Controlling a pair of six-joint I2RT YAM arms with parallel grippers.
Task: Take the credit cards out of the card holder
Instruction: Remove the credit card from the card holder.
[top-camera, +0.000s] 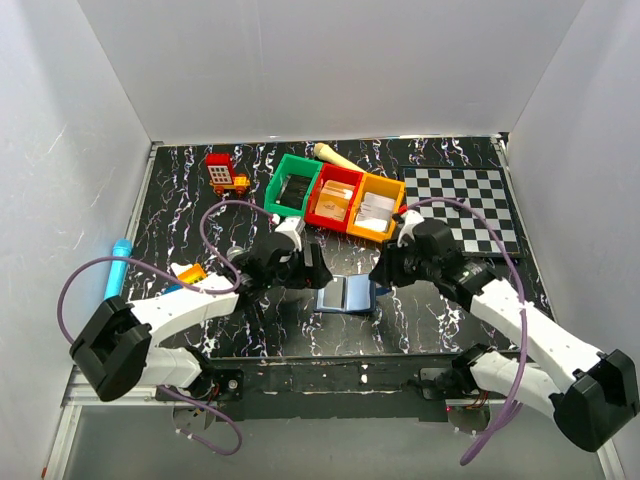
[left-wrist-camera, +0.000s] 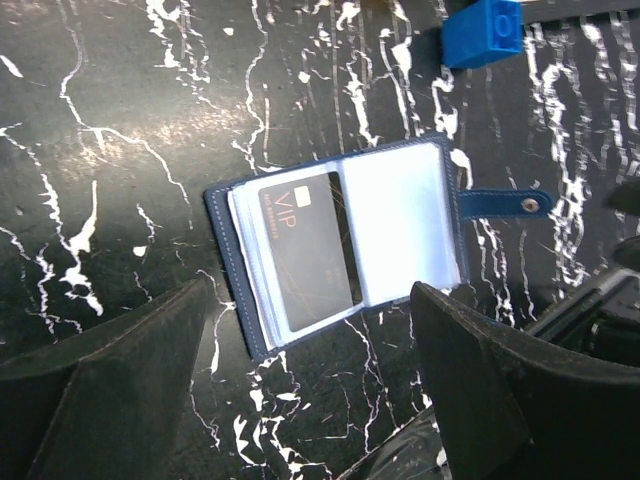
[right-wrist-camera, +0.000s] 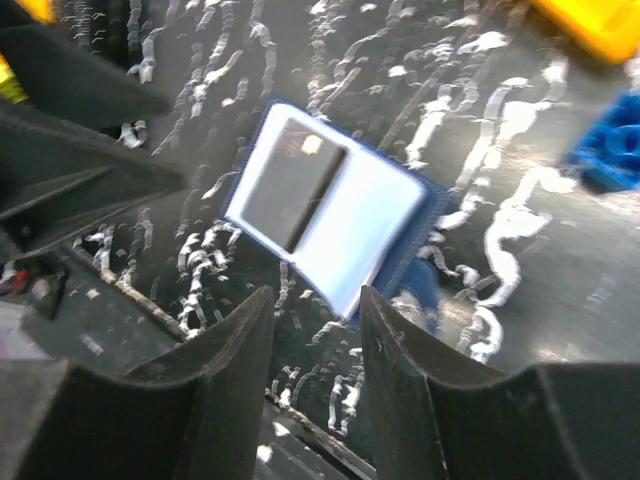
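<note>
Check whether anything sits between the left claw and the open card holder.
Nothing visible does. The card holder lies open on the table right in front of the left claw, whose jaws stand open. The dark card shows in one sleeve. The blue block sits off to the side, apart from it.

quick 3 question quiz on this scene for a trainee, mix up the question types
1. True or false: the card holder lies open on the table.
2. What sits in one of its clear sleeves? A: a dark card. B: a coin. C: a key.
3. Fill in: the small block beyond the holder's snap strap is coloured ____.

Key: 1 true; 2 A; 3 blue.
</note>
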